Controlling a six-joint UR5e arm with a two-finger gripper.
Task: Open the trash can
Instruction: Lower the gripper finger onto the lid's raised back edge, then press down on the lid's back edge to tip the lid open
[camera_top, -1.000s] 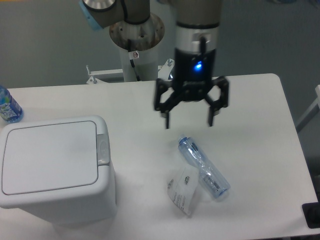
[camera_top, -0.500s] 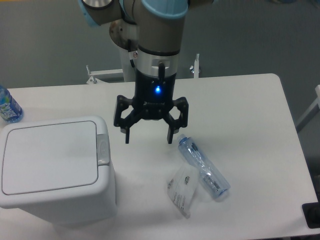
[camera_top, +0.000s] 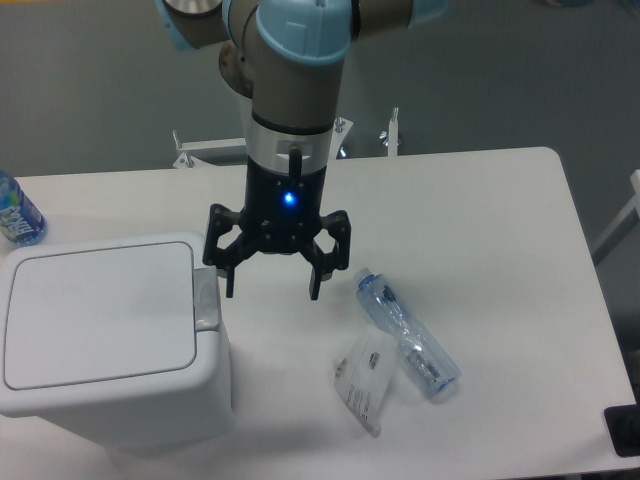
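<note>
The trash can (camera_top: 100, 335) is a large white boxy bin at the front left of the table, its flat lid shut. Its small grey push-button latch (camera_top: 205, 297) sits on the right rim. My gripper (camera_top: 272, 292) hangs open and empty just right of the bin, fingers pointing down. Its left fingertip (camera_top: 230, 291) is close beside the latch; I cannot tell whether it touches.
A crushed clear plastic bottle (camera_top: 405, 334) and a crumpled clear wrapper (camera_top: 366, 380) lie on the white table (camera_top: 500, 230) right of the gripper. A blue-labelled bottle (camera_top: 15, 212) stands at the far left edge. The arm's base post (camera_top: 270, 110) rises behind the table.
The gripper has moved left and slightly forward, from above the crushed bottle to beside the trash can's latch. It has stayed open. The bin's lid has not moved.
</note>
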